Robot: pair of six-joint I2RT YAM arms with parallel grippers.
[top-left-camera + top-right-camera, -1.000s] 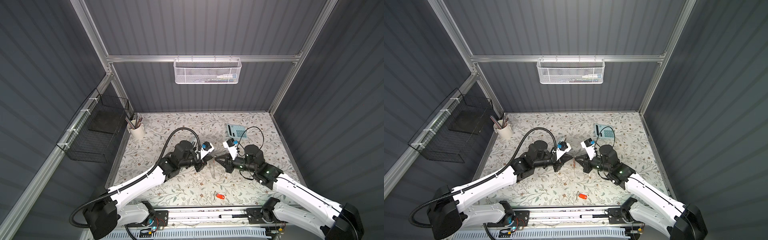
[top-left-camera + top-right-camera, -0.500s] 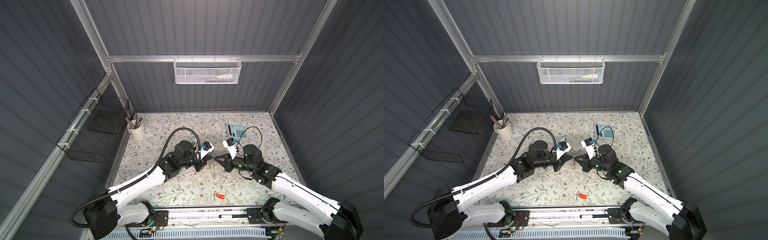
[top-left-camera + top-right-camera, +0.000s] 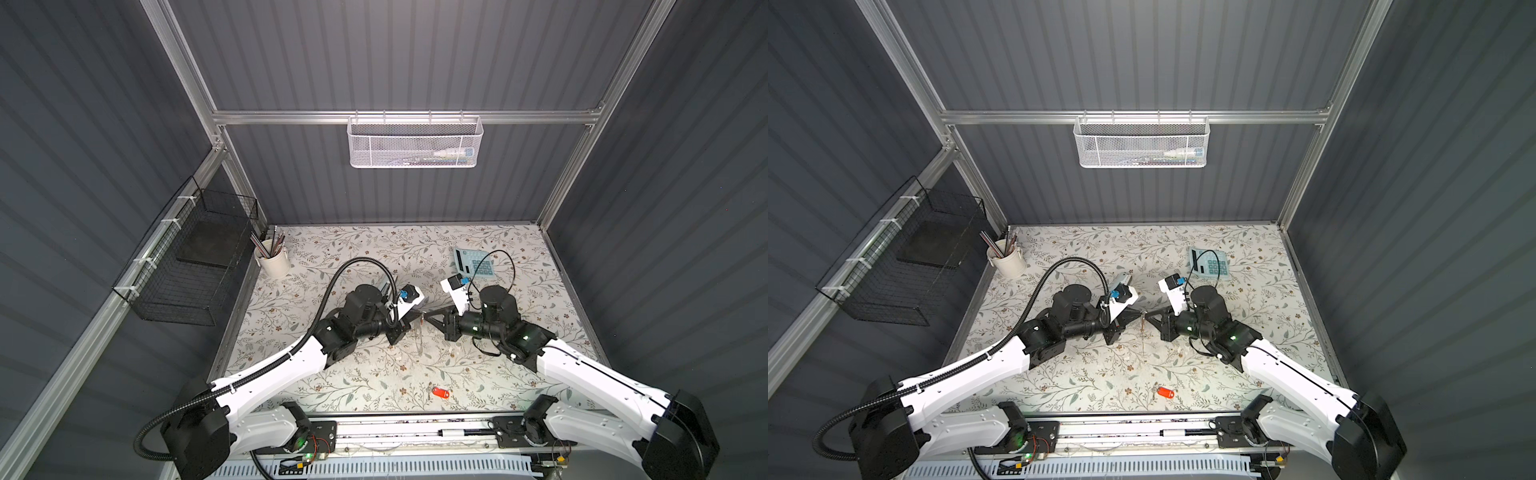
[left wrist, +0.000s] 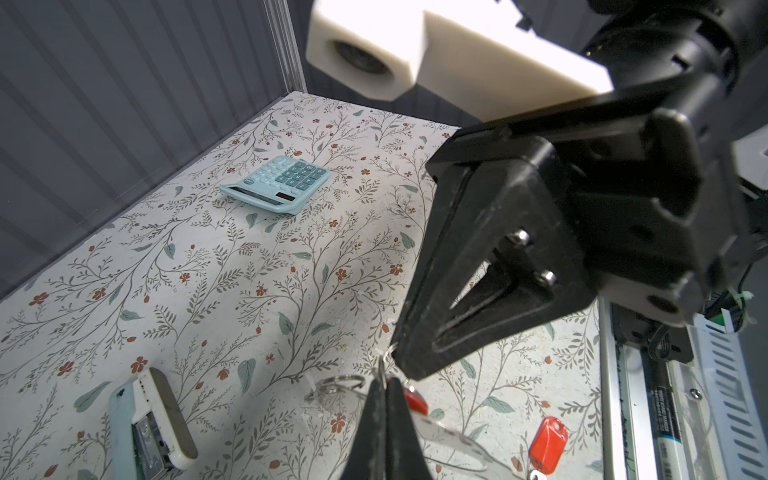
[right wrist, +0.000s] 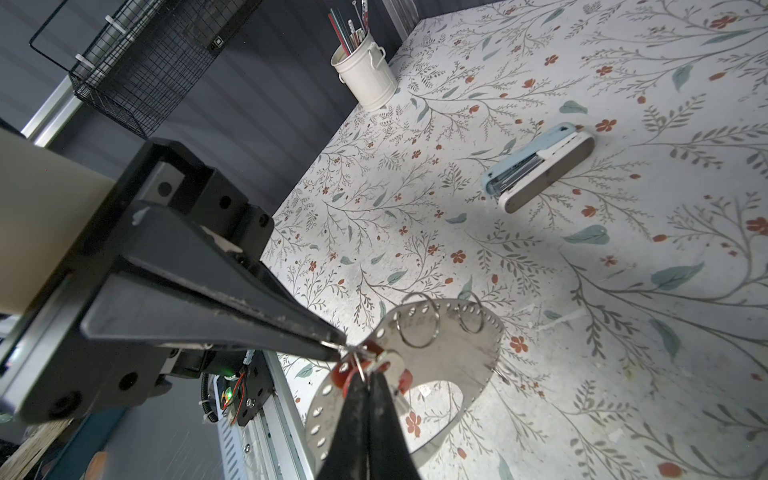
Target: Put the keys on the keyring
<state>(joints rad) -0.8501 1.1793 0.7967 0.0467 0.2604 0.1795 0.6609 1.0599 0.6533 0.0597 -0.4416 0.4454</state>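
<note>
Threading 1st key [image 5: 344, 374] onto keyring [image 5: 449, 353]. Left gripper [image 5: 336, 345], right gripper [image 5: 366, 377] pinched shut at joint. Next: align loop with hole; 2nd key [image 3: 441, 392] untouched on table.

The left gripper [image 4: 385, 390], jaws pressed together, sits nearly tip to tip with the right gripper [image 4: 409, 363] above a flowered table [image 4: 249, 291]. From those tips, one red key [image 4: 415, 401] shows just behind. A second red key [image 4: 548, 444] lies near four o'clock, a stapler [image 4: 149, 419] at nine and a calculator [image 4: 278, 187] at eleven.

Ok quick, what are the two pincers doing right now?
Left pincer: closed, pinching the loop end of the red key.
Right pincer: closed, at the same key by the keyring; exact grip unclear.
</note>
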